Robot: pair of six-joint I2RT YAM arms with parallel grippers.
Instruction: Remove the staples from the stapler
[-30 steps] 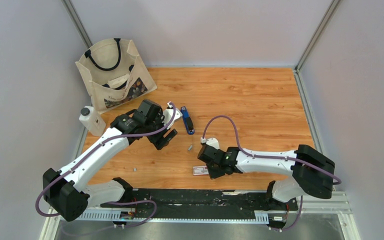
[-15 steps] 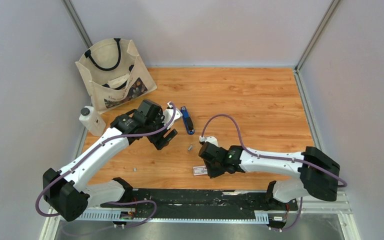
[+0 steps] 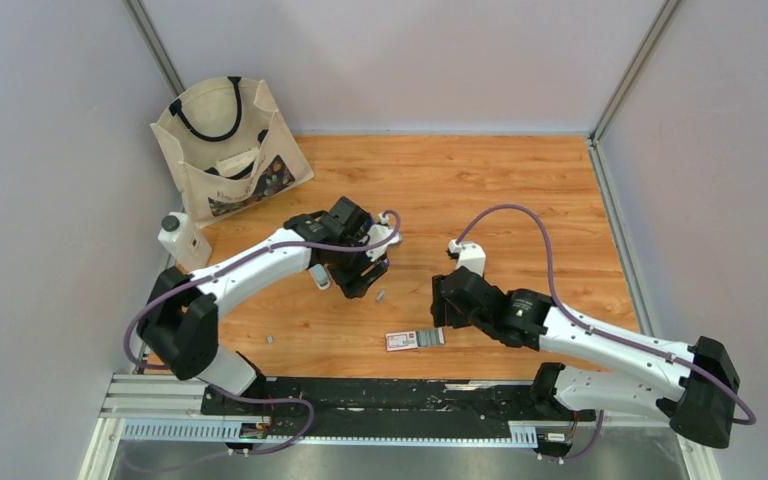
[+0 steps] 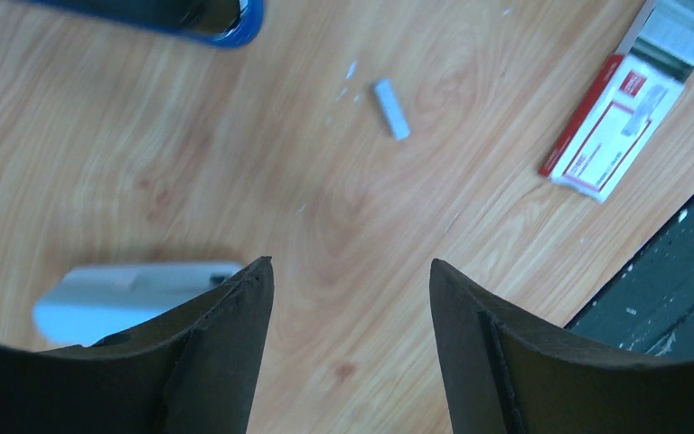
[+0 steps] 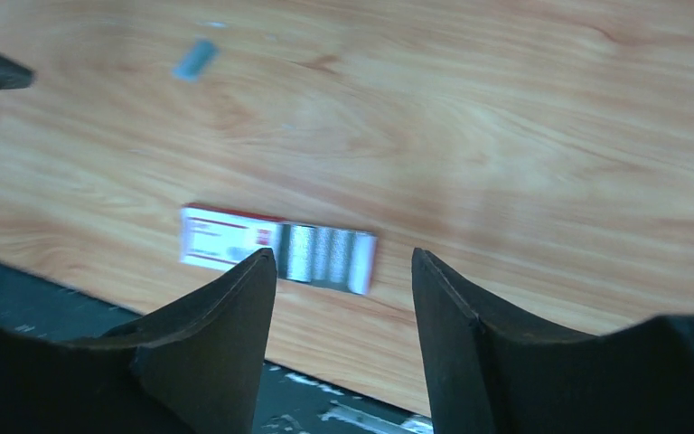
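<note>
Box (image 3: 400,342): red-and-white, flat on the table (image 3: 520,200) by the near edge, with a silver tray (image 3: 431,338) slid part-way out towards the right arm.
Right gripper (image 5: 342,258): above the tray end of the box, jaws spread, nothing between; the tray's shine is plain in all three views.
Staples (image 3: 381,296): one short grey strip lying loose on the wood between the box and the left gripper, touching neither; visible in all three views.
Left gripper (image 4: 348,271): low over bare wood just beyond the strip, jaws wide apart, empty.
Stapler (image 4: 226,18): blue-rimmed edge at the top of the left wrist view; hidden beneath the left arm from above.
Bottle (image 3: 182,240), bag (image 3: 230,145): far left, top view only.
</note>
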